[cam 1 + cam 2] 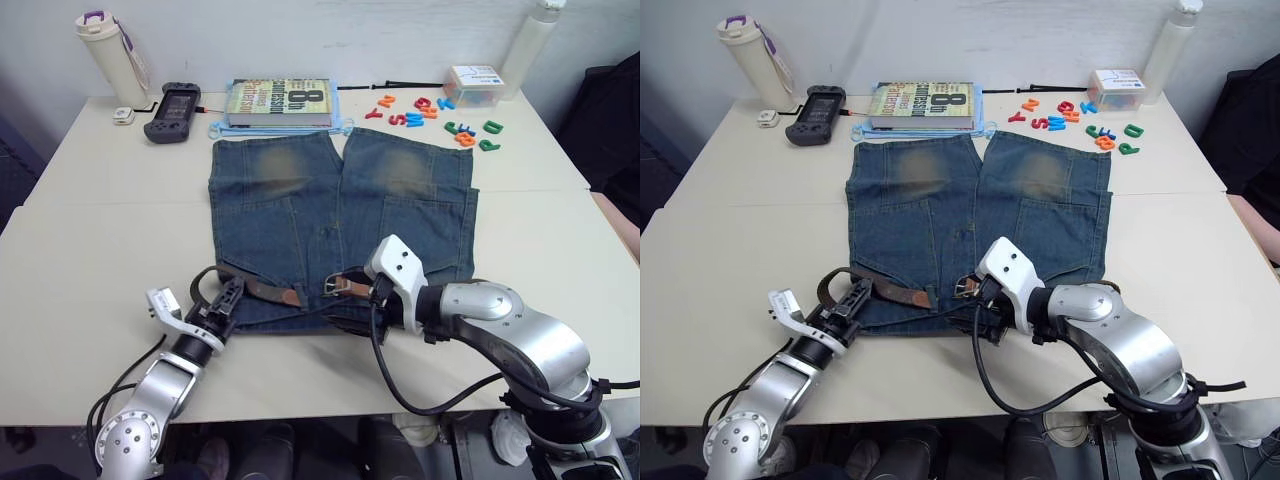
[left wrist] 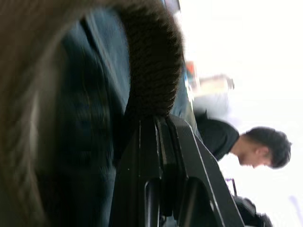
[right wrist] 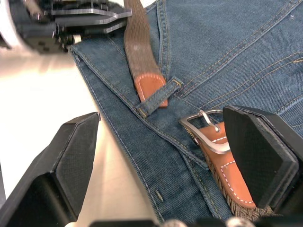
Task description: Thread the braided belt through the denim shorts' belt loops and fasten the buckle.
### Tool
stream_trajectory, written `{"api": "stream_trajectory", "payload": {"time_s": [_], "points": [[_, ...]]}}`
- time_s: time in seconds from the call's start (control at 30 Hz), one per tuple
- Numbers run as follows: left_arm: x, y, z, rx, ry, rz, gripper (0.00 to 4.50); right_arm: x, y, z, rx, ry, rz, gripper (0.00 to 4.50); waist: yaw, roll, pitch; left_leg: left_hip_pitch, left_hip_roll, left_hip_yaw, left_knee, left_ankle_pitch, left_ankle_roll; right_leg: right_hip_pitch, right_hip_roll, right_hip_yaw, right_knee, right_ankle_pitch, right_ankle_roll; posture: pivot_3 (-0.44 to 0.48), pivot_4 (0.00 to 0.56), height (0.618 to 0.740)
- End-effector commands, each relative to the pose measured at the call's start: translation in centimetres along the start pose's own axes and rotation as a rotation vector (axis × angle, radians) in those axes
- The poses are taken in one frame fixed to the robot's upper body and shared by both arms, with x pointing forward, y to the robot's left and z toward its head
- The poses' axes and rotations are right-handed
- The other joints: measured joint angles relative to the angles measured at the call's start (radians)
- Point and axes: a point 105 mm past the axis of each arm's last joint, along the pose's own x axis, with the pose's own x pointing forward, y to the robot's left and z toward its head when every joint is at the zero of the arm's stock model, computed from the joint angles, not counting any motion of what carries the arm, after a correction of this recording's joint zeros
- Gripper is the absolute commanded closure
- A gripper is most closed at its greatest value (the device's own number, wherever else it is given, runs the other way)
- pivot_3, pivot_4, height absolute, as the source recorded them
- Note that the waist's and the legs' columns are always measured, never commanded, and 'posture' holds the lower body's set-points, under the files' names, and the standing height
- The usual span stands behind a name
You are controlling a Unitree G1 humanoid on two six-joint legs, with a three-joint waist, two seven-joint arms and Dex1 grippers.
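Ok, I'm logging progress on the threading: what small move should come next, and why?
Probably the left gripper feeds the braided belt on: its tan tip sits under a belt loop, short of the buckle between the open right gripper fingers.

You saw the denim shorts (image 3: 227, 52) as coarse twill cloth, matt, faded in yellowish patches, with tan stitching along the seams. The braided belt (image 3: 137, 42) was rough woven brown webbing, its tip smooth tan leather with white stitches under one of the belt loops (image 3: 158, 98). The buckle (image 3: 204, 131) was bright polished metal. The right gripper (image 3: 165, 161) had matt black plastic fingers; the table (image 1: 110, 240) looked smooth and matt.
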Motion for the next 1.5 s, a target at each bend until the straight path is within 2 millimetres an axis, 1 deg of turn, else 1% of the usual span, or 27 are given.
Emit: {"api": "stream_trajectory", "payload": {"time_s": [0.03,0.17,0.27,0.33,0.43,0.53,0.63,0.7,0.83,0.87,0.93,1.03,1.13,1.3,1.33,1.37,1.47,1.5], "points": [[0.0,-1.4,-1.0,0.024,0.017,-0.047,4.50,-1.0,-0.2,1.5,-0.044,-0.051,-0.029,0.03,0.000,0.000,0.000,0.000,0.000,0.000,0.000,0.000,0.000,0.000,0.000,0.000,0.000,0.000,0.000,0.000,0.150,0.740],[-0.2,-1.6,-0.8,0.022,-0.017,-0.041,4.50,-1.2,-0.2,1.6,-0.039,-0.054,-0.035,0.03,0.001,0.000,0.000,0.000,0.000,0.000,0.000,-0.001,0.000,0.001,0.000,0.000,-0.001,0.000,0.000,0.000,0.150,0.740],[-0.7,-2.1,-1.3,0.055,0.000,-0.064,4.50,-1.3,-0.1,1.7,-0.035,-0.055,-0.033,0.03,-0.001,0.000,0.000,0.000,0.000,0.000,0.000,-0.001,0.000,0.001,0.000,0.000,-0.001,0.000,0.000,0.000,0.150,0.740],[-1.1,-2.8,-1.4,0.068,-0.011,-0.078,4.50,-1.3,0.0,1.8,-0.032,-0.054,-0.026,0.03,0.000,0.000,0.000,0.000,0.000,0.000,0.000,-0.001,0.001,0.001,0.000,0.000,-0.002,0.000,0.000,0.000,0.150,0.740],[-1.6,-4.1,-0.8,0.150,-0.035,-0.096,4.50,-1.4,-0.1,1.7,-0.028,-0.048,-0.022,0.03,0.000,0.000,0.000,0.000,0.000,0.000,0.000,-0.001,0.001,0.001,0.000,0.000,-0.003,0.000,0.000,0.000,0.150,0.740],[-1.9,-5.8,-1.5,0.260,0.006,-0.145,4.50,-1.3,-0.1,1.7,-0.020,-0.046,-0.016,0.03,0.001,0.000,0.000,0.000,0.000,0.000,0.000,-0.001,0.001,0.001,0.000,0.000,-0.003,0.000,0.000,0.000,0.150,0.740],[-1.7,-6.4,-2.1,0.293,0.020,-0.162,4.50,-1.1,0.1,1.7,-0.017,-0.047,-0.006,0.03,0.001,0.001,0.001,0.000,0.000,0.000,0.000,-0.002,0.002,0.002,0.000,0.000,-0.004,0.000,0.000,0.000,0.150,0.740],[-1.6,-6.4,-2.3,0.297,0.023,-0.164,4.50,-1.1,0.0,1.8,-0.017,-0.049,-0.005,0.03,0.001,0.001,0.001,0.000,0.000,0.001,0.000,-0.002,0.002,0.002,0.000,0.000,-0.005,0.000,0.000,0.000,0.150,0.740],[-1.5,-5.9,-2.9,0.289,0.039,-0.151,4.50,-1.0,-0.1,1.9,-0.019,-0.051,-0.007,0.03,0.000,0.001,0.001,0.000,0.000,0.001,0.000,-0.002,0.002,0.002,0.000,0.000,-0.005,0.000,0.000,0.000,0.150,0.740],[-1.5,-5.4,-2.9,0.277,0.036,-0.134,4.50,-1.1,-0.1,2.0,-0.020,-0.053,-0.009,0.03,0.000,0.001,0.001,0.000,0.000,0.001,0.000,-0.002,0.002,0.002,0.000,0.000,-0.005,0.000,0.000,0.000,0.150,0.740],[-1.5,-3.9,-2.8,0.251,0.029,-0.087,4.50,-1.2,-0.2,2.1,-0.024,-0.051,-0.012,0.03,0.001,0.001,0.001,0.000,0.000,0.001,0.000,-0.002,0.002,0.002,0.000,0.000,-0.005,0.000,0.000,0.000,0.150,0.740],[-1.8,-1.5,-3.1,0.207,0.036,-0.025,4.50,-1.4,-0.2,2.1,-0.025,-0.045,-0.015,0.03,0.001,0.002,0.001,0.000,0.000,0.001,0.000,-0.002,0.002,0.003,0.000,-0.001,-0.005,0.000,0.000,0.000,0.150,0.740],[-2.2,-0.1,-3.6,0.168,0.045,0.001,4.50,-1.6,-0.2,2.0,-0.026,-0.037,-0.017,0.03,0.001,0.002,0.001,0.000,0.000,0.001,0.000,-0.003,0.003,0.003,0.000,-0.001,-0.006,0.000,0.000,0.000,0.150,0.740],[-2.2,2.4,-4.6,0.131,0.054,0.053,4.50,-1.9,-0.4,2.0,-0.025,-0.028,-0.021,0.03,0.003,0.003,0.001,0.000,0.000,0.000,0.000,-0.003,0.004,0.004,-0.001,-0.001,-0.008,0.000,0.000,0.000,0.150,0.740],[-2.1,2.6,-4.8,0.123,0.057,0.056,4.50,-2.0,-0.4,2.0,-0.025,-0.026,-0.022,0.03,0.003,0.004,0.001,0.000,0.000,0.001,0.000,-0.003,0.004,0.004,-0.001,-0.001,-0.008,0.000,0.001,0.000,0.150,0.740],[-1.8,2.4,-5.1,0.119,0.060,0.044,4.50,-2.0,-0.4,2.0,-0.026,-0.025,-0.023,0.03,0.004,0.006,0.000,0.000,0.000,0.001,0.001,-0.004,0.004,0.005,-0.001,-0.002,-0.009,0.001,0.001,0.000,0.150,0.740],[-1.1,1.7,-5.6,0.118,0.075,0.006,4.50,-2.1,-0.5,2.1,-0.027,-0.023,-0.023,0.03,0.009,0.008,0.000,0.000,0.000,0.000,0.001,-0.004,0.004,0.006,-0.001,-0.002,-0.009,0.001,0.003,0.000,0.150,0.740],[-0.7,1.1,-5.9,0.127,0.097,-0.019,4.50,-2.1,-0.5,2.1,-0.027,-0.021,-0.023,0.03,0.011,0.009,0.000,0.000,-0.001,0.000,0.001,-0.004,0.004,0.006,-0.002,-0.002,-0.009,0.002,0.003,0.000,0.150,0.740]]}}
